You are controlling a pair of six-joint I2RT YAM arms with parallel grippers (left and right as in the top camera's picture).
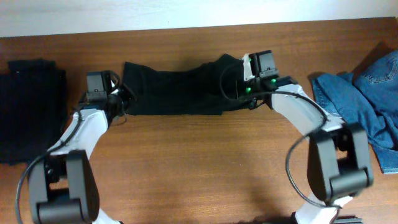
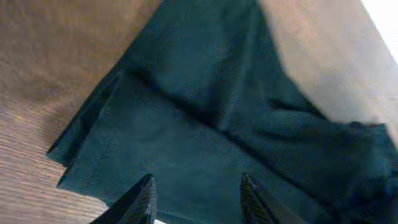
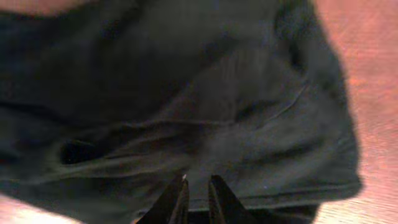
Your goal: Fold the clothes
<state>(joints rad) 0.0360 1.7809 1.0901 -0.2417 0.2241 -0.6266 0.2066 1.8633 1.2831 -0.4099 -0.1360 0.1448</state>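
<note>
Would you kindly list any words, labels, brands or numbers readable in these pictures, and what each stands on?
None: no text can be read in any view.
The black garment in the middle is plain, as is the folded black pile at the left.
The jeans at the right show no legible label.

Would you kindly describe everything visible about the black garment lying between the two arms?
The black garment is plain, matte soft cloth, folded into a wide band with creases and layered edges, lying on the wooden table near its far edge. The left pincer stands open over its left end; the right pincer, nearly closed, is above its right end.
</note>
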